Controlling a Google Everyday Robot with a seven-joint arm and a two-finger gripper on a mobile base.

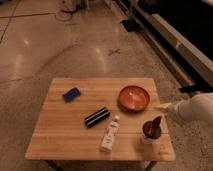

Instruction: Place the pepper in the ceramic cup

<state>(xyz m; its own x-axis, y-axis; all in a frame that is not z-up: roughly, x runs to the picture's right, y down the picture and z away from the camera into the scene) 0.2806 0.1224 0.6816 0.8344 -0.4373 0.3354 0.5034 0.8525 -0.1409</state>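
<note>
The ceramic cup (150, 132) stands near the front right corner of the wooden table (65, 135); it is pale outside and dark inside. The dark red pepper (155, 123) stands tilted in the cup, its upper end leaning over the right rim. My gripper (163, 107) is at the end of the white arm (196, 108) that comes in from the right. It is above and to the right of the cup, beside the bowl, and apart from the pepper.
An orange-red bowl (133, 97) sits at the back right of the table. A white bottle (110, 134) lies left of the cup. A black bar-shaped object (97, 117) lies mid-table and a blue object (71, 94) at the back left.
</note>
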